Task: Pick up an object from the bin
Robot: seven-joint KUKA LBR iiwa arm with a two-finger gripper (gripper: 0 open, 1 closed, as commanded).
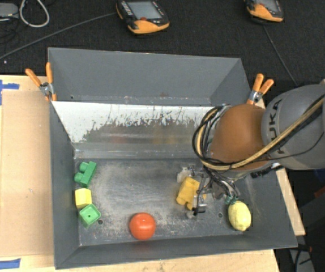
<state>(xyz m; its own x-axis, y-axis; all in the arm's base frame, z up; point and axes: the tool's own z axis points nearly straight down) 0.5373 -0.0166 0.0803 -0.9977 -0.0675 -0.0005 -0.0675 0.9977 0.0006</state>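
Grey bin (151,95), right of centre – the gripper (199,204) sits low just beside a yellow-orange block (186,191), its opening impossible to tell – grasping seems in hand, next a sure grip and lift.

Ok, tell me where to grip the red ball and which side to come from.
Take the red ball across its widest middle, probably straight down from above, squeezing left to right: it is round, bare floor lies either side, and the bin wall stands close below it.
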